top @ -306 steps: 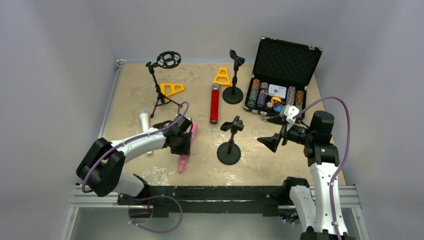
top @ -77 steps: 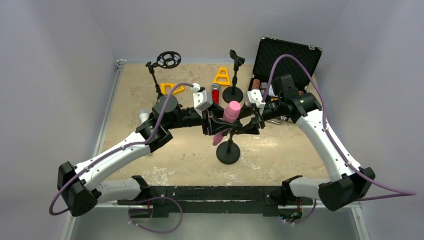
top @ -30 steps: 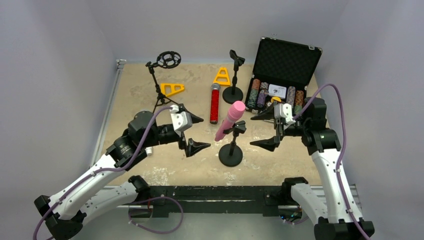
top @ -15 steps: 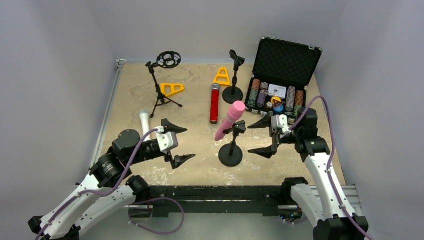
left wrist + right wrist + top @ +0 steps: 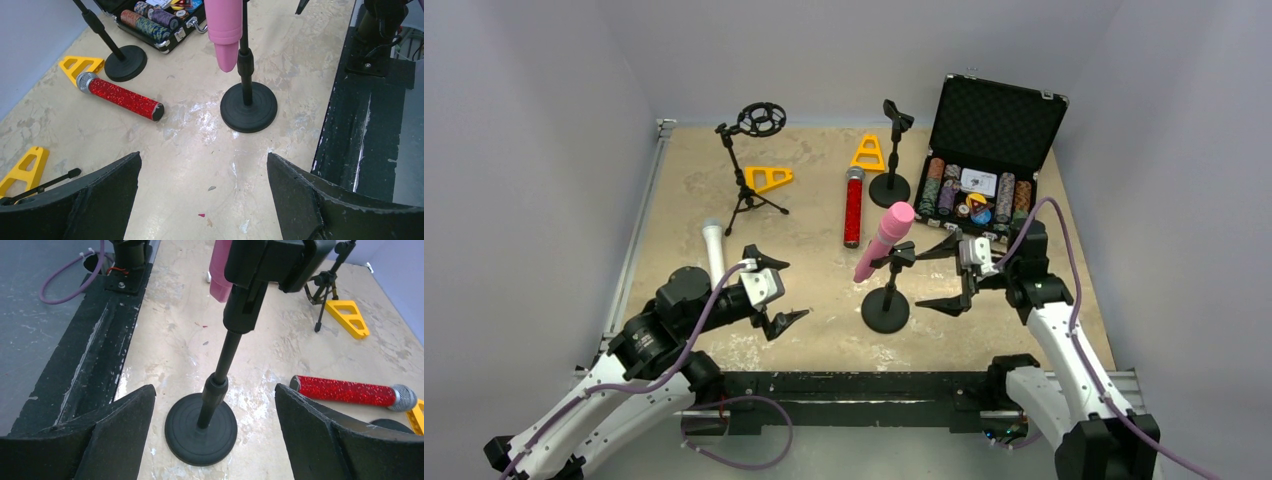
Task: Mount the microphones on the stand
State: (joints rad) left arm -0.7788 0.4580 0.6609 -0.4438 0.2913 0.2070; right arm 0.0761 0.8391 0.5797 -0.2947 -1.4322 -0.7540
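At the far left the white mic (image 5: 713, 248) lies flat on the table (image 5: 824, 345), head pointing away from the arms, not yet lifted. Just behind it stands the tripod (image 5: 745, 195), its ring mount empty, which is probably where one of the loose mics belongs. The left gripper (image 5: 779, 290) hovers high just right of the white mic, fingers spread wide with nothing between them. That suits a hand free for a new pick, and the white mic looks the nearest candidate. Further right the red mic (image 5: 853, 212) lies flat too, silver head toward the back wall and well apart from both arms. The pink mic (image 5: 883, 242) is the one already in place. It sits in the clip of the near stand (image 5: 885, 308), gripped around mid-body and tilted with its head up and its tail hanging toward the left arm, as the angled clip sets it. The far stand (image 5: 890, 188) has an empty clip, ready for a second mic. The right gripper (image 5: 924, 282) faces the near stand from just beside it without touching, fingers also spread and empty, a pose well placed to steady the stand if needed. The open chip case (image 5: 994, 120) at the far right plays no part. By this reckoning one mic of three is mounted.
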